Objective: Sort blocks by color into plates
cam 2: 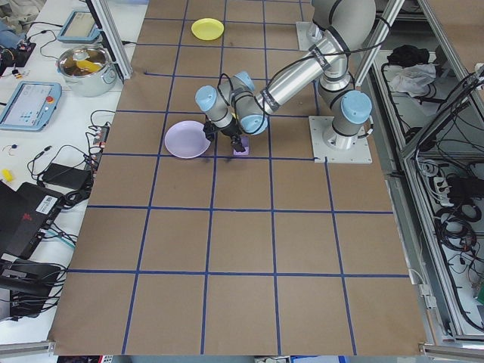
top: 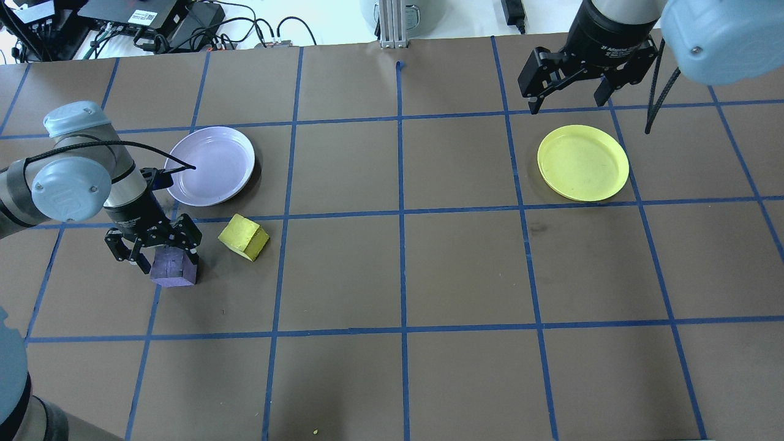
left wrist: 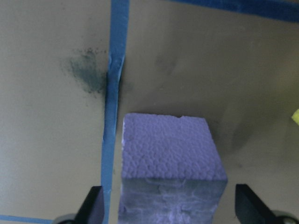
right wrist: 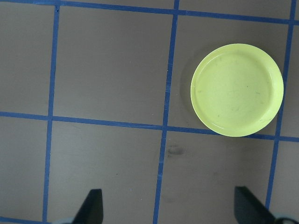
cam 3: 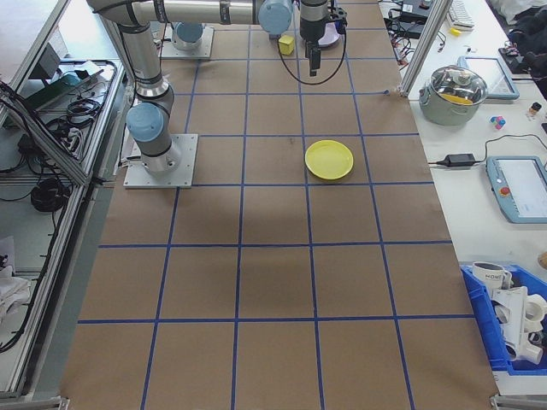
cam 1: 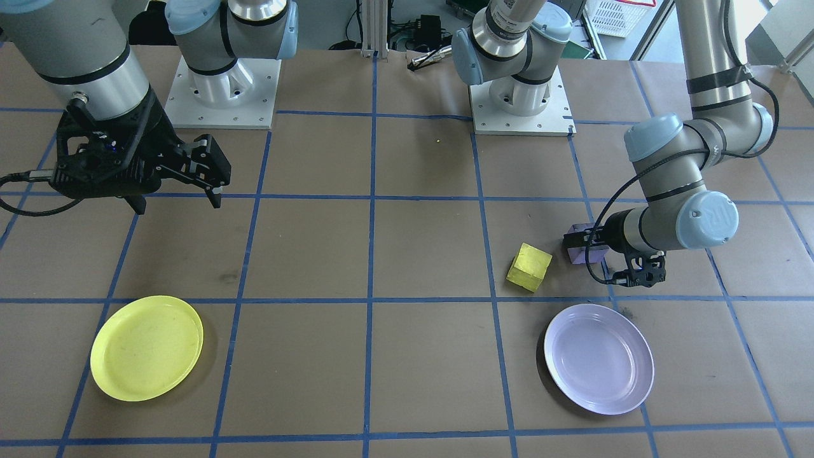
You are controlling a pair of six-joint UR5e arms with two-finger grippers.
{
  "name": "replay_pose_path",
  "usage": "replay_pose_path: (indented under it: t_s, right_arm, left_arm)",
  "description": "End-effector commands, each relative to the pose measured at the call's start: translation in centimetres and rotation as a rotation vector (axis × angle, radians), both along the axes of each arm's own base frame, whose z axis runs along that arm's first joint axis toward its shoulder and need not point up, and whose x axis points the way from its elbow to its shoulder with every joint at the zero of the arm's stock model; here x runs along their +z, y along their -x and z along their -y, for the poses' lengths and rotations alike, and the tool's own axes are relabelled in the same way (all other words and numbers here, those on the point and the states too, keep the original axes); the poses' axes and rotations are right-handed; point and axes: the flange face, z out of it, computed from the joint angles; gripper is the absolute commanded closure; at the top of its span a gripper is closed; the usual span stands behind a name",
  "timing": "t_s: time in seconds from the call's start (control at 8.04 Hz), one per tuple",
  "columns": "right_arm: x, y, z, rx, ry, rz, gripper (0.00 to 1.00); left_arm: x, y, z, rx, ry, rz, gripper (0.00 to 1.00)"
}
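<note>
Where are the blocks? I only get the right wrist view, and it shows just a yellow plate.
Observer: Both sit on the table at its other end, by the lavender plate. The purple block and yellow block are apart.
Visitor: Is anything holding them?
Observer: No. The left end effector straddles the purple block, open, with a gap on either side.
Visitor: Anything in that lavender plate?
Observer: Nothing; it is bare.
</note>
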Motion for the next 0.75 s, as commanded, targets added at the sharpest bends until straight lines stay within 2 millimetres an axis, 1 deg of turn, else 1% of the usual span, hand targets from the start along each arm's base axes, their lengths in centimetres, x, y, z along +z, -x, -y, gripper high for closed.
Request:
replay_pose_path:
  t_s: [0.0, 0.25, 0.37, 0.5, 0.62]
  right_arm:
    - [0.00, -0.03, 0.00, -0.001, 0.000, 0.003, 0.00]
    - [0.02, -0.03, 0.02, 0.001, 0.002, 0.003, 0.00]
    - [0.02, -0.03, 0.02, 0.002, 0.002, 0.003, 0.00]
    - [0.02, 0.05, 0.04, 0.001, 0.002, 0.003, 0.00]
    - [0.02, 0.14, 0.06, -0.001, 0.002, 0.003, 0.00]
  left_arm:
    - [-1.33, -0.42, 0.78, -0.001, 0.028, 0.008, 0.19]
    - [-1.37, -0.28, 0.61, -0.006, 0.018, 0.004, 0.70]
    - [-1.15, -0.24, 0.51, -0.003, 0.012, 0.003, 0.80]
    - [-0.95, -0.16, 0.27, -0.001, -0.007, -0.002, 0.86]
    - [-0.69, 0.11, 0.00, -0.003, -0.028, -0.010, 0.87]
